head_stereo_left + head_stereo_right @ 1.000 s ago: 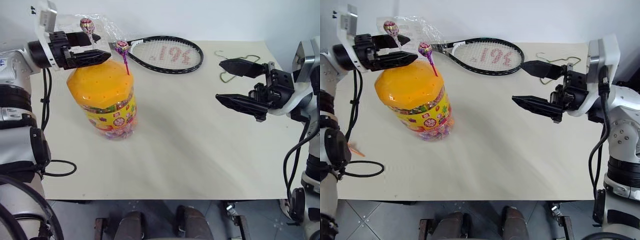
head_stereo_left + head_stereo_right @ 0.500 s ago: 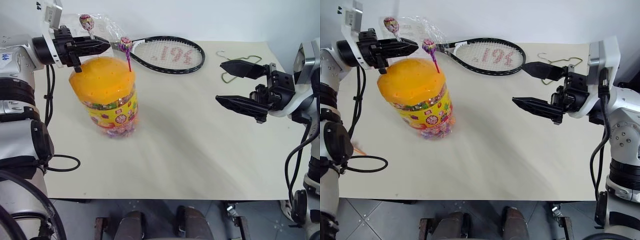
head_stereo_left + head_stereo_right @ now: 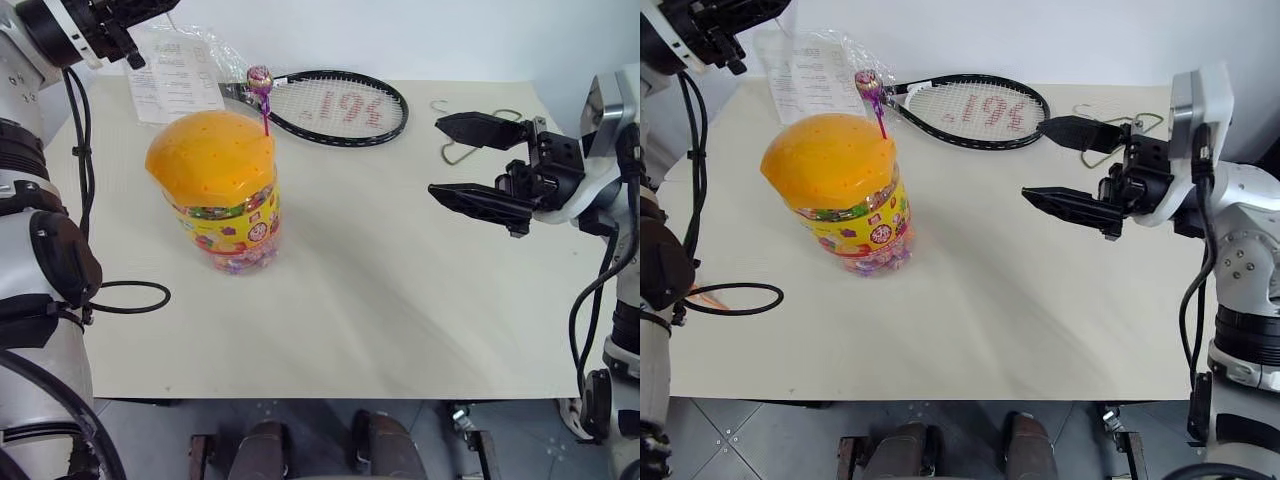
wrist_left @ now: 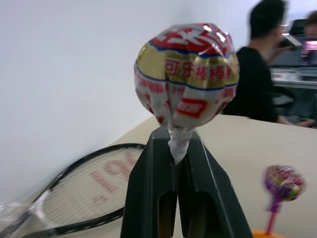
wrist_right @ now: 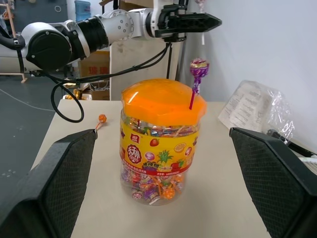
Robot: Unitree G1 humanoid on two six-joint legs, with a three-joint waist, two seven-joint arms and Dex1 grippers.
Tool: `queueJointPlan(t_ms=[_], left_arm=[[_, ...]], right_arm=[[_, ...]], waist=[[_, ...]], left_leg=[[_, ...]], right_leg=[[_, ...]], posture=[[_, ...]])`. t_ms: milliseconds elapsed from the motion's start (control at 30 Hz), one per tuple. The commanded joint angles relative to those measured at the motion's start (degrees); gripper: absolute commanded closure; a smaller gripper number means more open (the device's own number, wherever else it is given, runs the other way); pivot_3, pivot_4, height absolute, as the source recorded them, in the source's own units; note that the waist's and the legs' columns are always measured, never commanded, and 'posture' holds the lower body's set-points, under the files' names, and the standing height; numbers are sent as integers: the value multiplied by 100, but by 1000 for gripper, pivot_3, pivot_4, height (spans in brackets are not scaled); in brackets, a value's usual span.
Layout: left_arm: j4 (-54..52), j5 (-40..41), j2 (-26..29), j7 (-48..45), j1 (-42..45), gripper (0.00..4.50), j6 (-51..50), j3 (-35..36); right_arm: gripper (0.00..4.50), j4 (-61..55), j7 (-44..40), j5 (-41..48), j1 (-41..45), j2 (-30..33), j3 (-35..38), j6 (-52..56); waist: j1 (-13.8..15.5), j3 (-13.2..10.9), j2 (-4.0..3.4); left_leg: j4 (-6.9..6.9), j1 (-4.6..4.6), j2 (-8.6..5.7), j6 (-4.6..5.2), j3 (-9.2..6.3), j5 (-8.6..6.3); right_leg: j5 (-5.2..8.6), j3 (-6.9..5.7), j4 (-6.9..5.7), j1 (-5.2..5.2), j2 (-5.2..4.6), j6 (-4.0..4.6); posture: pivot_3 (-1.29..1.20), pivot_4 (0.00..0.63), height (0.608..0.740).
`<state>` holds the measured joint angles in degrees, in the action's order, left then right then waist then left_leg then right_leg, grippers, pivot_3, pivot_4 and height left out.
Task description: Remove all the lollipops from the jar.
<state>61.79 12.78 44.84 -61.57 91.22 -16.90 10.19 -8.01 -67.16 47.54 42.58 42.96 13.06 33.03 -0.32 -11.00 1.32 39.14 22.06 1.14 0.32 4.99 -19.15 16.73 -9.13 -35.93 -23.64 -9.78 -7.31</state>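
The jar stands upright at the table's left, a clear tub with an orange domed lid and a yellow label. One purple lollipop is stuck by its stick in the lid's far edge. My left gripper is raised well above and behind the jar, shut on the stick of a lollipop in a gold, red and white wrapper, lifted clear of the lid. An orange lollipop lies on the table to the jar's left. My right gripper hangs open to the jar's right, apart from it and holding nothing.
A black tennis racket lies at the table's back, behind the jar. A clear plastic bag with a printed sheet is at the back left, a wire hanger at the back right. A person sits far off.
My left gripper shut on the lollipop's stick above the lid, then rose with it, off the jar. The purple lollipop, the jar and my right gripper stayed put.
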Motion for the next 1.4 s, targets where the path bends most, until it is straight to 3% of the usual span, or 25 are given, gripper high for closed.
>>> queueJointPlan(t_ms=[33, 200, 367, 500, 633, 867, 1167, 1400], left_arm=[[25, -547, 567, 1159, 291, 4489, -949, -201], [-421, -1027, 1216, 1473, -449, 4489, -2208, -585], [-1430, -1264, 1830, 1531, -1873, 4489, -3644, -828], [-1985, -1194, 2047, 1687, -2955, 4489, -4212, -706], [-1645, -1196, 1965, 2192, -3322, 4489, -4699, -521], [-1062, -1114, 1846, 2694, -3710, 4489, -4596, -289], [-382, -1056, 1647, 2928, -3355, 4489, -4019, -218], [-159, -1111, 1642, 2894, -2962, 2590, -3950, -286]], right_arm=[[0, 106, -149, -39, 209, -12, -35, -181], [0, 354, -324, -121, 394, -76, -177, -230], [0, 614, -499, -211, 587, -149, -341, -284], [0, 820, -627, -292, 732, -215, -425, -324], [0, 913, -712, -357, 828, -307, -511, -318], [0, 841, -737, -326, 772, -281, -495, -243], [0, 857, -759, -341, 827, -260, -515, -202], [0, 942, -814, -393, 912, -266, -537, -235]], waist=[[-48, 0, 0], [-142, 0, -1], [-131, -1, 2], [-124, -1, 2], [-96, 1, 6], [-115, 3, 11], [-103, 5, 14], [-128, 8, 18]], left_leg=[[-1, 1, 0, 0, 2, 0], [-9, 0, 0, 0, 3, 0], [-2, 4, 1, 0, 1, 0], [-3, 4, 3, 0, 1, 0], [3, 4, 3, 0, -3, 0], [4, 4, 2, -1, -1, 0], [4, 4, 2, -1, 0, 0], [4, 4, 1, -1, 1, 0]], right_leg=[[0, 2, -1, -4, 0, 0], [0, 4, 0, -5, 0, 0], [0, 5, -2, -7, 0, 0], [0, 4, -1, -7, 0, 0], [0, 2, -6, -5, 0, 0], [0, 3, -7, -5, 0, 0], [0, 2, -8, -5, 0, 0], [-1, 3, -8, -5, 0, -1]], posture=[[0, 150, 740], [0, 150, 740], [0, 150, 740], [0, 150, 740], [0, 150, 740], [0, 150, 740], [0, 150, 740], [0, 150, 740]])
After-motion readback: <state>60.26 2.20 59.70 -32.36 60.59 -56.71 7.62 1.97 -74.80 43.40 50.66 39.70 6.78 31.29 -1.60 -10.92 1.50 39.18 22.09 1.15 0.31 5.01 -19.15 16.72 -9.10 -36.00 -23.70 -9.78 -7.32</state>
